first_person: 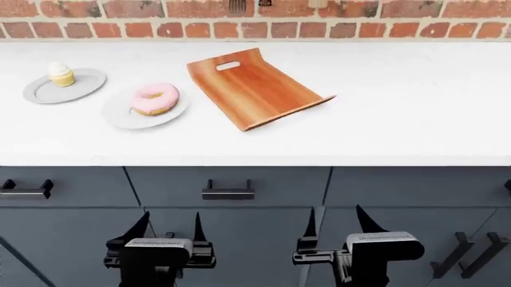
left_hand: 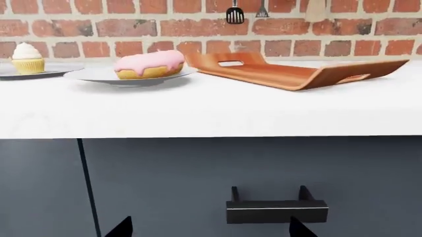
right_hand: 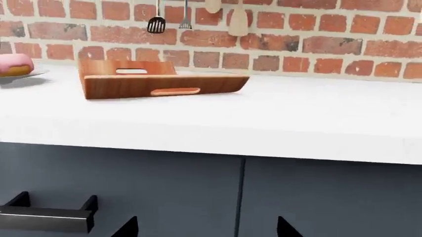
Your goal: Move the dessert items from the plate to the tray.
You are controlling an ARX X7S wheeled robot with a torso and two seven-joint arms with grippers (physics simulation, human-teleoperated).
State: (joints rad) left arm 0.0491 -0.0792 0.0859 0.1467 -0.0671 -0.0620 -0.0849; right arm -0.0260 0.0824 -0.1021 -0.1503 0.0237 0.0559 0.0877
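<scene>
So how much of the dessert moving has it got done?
Nothing yet. The donut and cupcake each sit on their own plate, and the tray holds nothing. Both end effectors, left and right, hang open and empty below the counter. Both moves remain.

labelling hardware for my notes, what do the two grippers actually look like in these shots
Both the left gripper and right gripper are matte black, each with two tapered, pointed fingers rising from a blocky body with a light grey top face. No cables or markings are legible.
</scene>
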